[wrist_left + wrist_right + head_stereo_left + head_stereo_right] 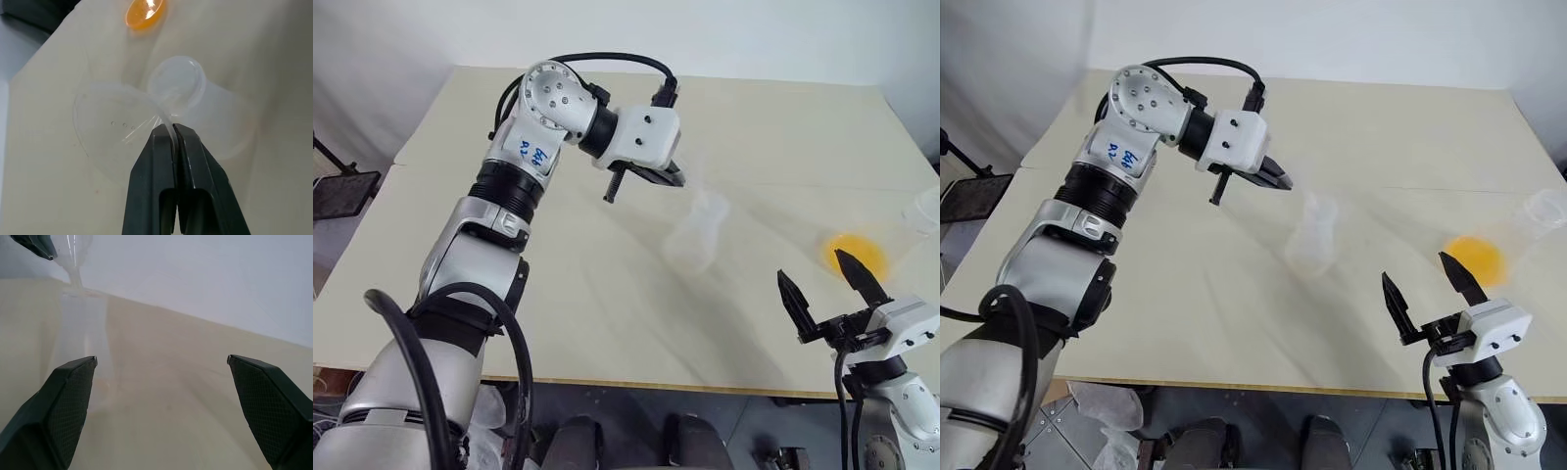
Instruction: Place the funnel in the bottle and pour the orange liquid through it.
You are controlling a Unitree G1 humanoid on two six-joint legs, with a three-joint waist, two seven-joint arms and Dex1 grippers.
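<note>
Bench (607,323): pale top. Bottle (1312,240): clear, upright, mid-bench. Funnel (115,129): clear, pinched at its rim by the clenched fingers of the left gripper (172,128), its spout right above the bottle's mouth. Orange liquid (858,255): in a clear flask right of the bottle. Right gripper (827,286): fingers spread wide, empty, near that flask.

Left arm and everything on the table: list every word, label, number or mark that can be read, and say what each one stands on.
Blue handwritten marks on the white shell of the left arm: too small and scrawled to read.
The funnel, the bottle, the vessel of orange liquid and the table: no readable text.
</note>
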